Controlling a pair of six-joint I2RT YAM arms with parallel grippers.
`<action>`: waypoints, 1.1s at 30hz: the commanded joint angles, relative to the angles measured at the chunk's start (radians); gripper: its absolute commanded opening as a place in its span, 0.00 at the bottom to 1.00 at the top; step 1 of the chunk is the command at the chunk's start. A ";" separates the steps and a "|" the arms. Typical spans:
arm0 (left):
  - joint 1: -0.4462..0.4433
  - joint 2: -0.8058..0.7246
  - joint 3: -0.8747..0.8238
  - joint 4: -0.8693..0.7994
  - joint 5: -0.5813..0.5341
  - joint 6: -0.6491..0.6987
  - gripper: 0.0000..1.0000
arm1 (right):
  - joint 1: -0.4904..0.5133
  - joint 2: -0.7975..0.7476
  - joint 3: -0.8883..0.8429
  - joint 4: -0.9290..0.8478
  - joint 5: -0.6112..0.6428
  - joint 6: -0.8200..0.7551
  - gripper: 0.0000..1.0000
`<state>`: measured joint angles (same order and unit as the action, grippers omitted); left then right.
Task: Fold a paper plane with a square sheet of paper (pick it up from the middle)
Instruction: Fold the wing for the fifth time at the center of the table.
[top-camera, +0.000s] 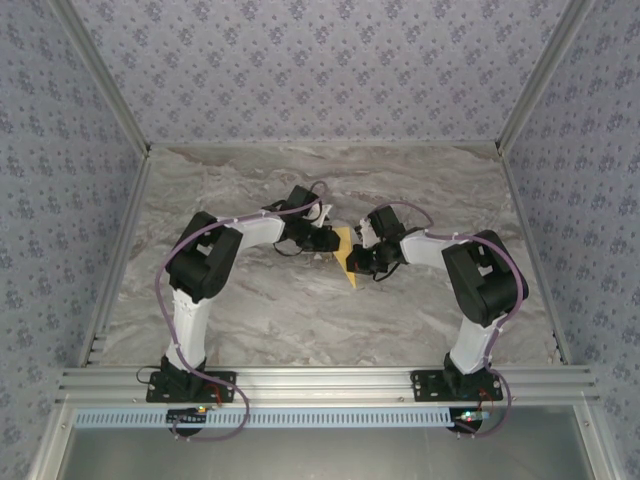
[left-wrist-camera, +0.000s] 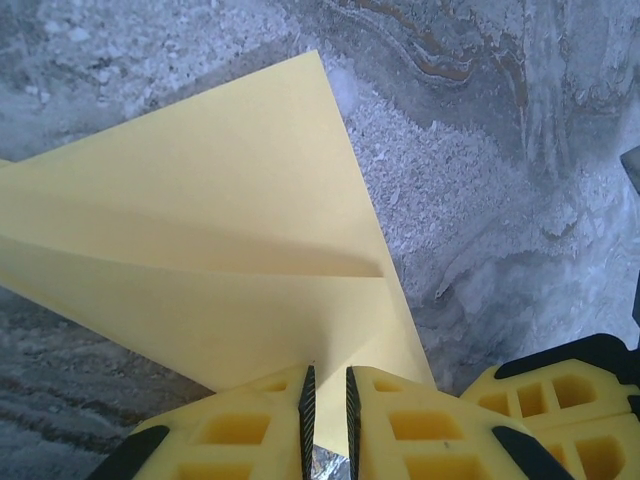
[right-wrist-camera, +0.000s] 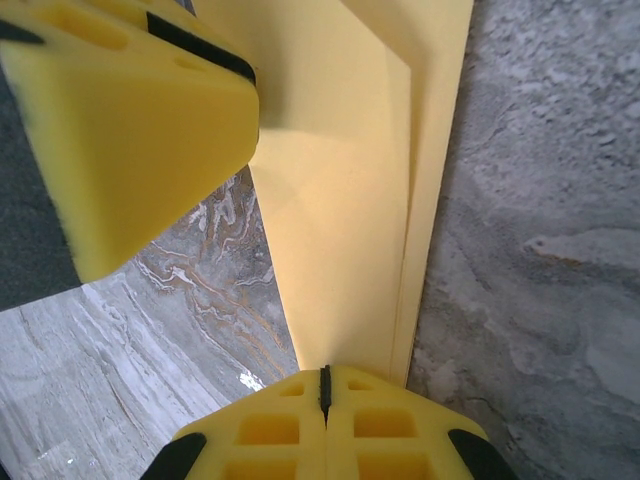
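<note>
The square sheet of paper (top-camera: 346, 258), yellow-orange and partly folded into a pointed shape with a crease, is at the table's middle between my two grippers. My left gripper (top-camera: 328, 243) reaches it from the left. In the left wrist view its jaws (left-wrist-camera: 327, 372) stand slightly apart, with a corner of the paper (left-wrist-camera: 220, 200) running into the narrow gap. My right gripper (top-camera: 366, 258) comes from the right. In the right wrist view it (right-wrist-camera: 324, 370) is shut on the narrow end of the folded paper (right-wrist-camera: 350, 180). One left finger (right-wrist-camera: 130, 120) shows there at upper left.
The grey marble table (top-camera: 300, 310) is bare around the paper. Patterned walls and aluminium rails (top-camera: 320, 380) bound the workspace. The right gripper's yellow fingers (left-wrist-camera: 570, 390) sit close beside the left jaws.
</note>
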<state>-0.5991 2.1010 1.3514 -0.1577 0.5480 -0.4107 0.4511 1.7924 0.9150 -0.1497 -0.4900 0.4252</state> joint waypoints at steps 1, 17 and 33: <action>0.016 -0.015 0.016 0.006 -0.017 0.048 0.20 | -0.008 0.058 -0.011 -0.093 0.085 -0.024 0.00; 0.044 0.067 0.083 -0.026 -0.072 0.052 0.20 | -0.006 0.083 -0.011 -0.126 0.096 -0.043 0.00; 0.129 0.091 0.100 -0.057 -0.171 0.022 0.21 | -0.026 0.079 -0.053 -0.143 0.100 -0.058 0.00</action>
<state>-0.5381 2.1605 1.4315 -0.1745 0.4973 -0.3870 0.4419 1.8027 0.9207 -0.1673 -0.5056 0.3946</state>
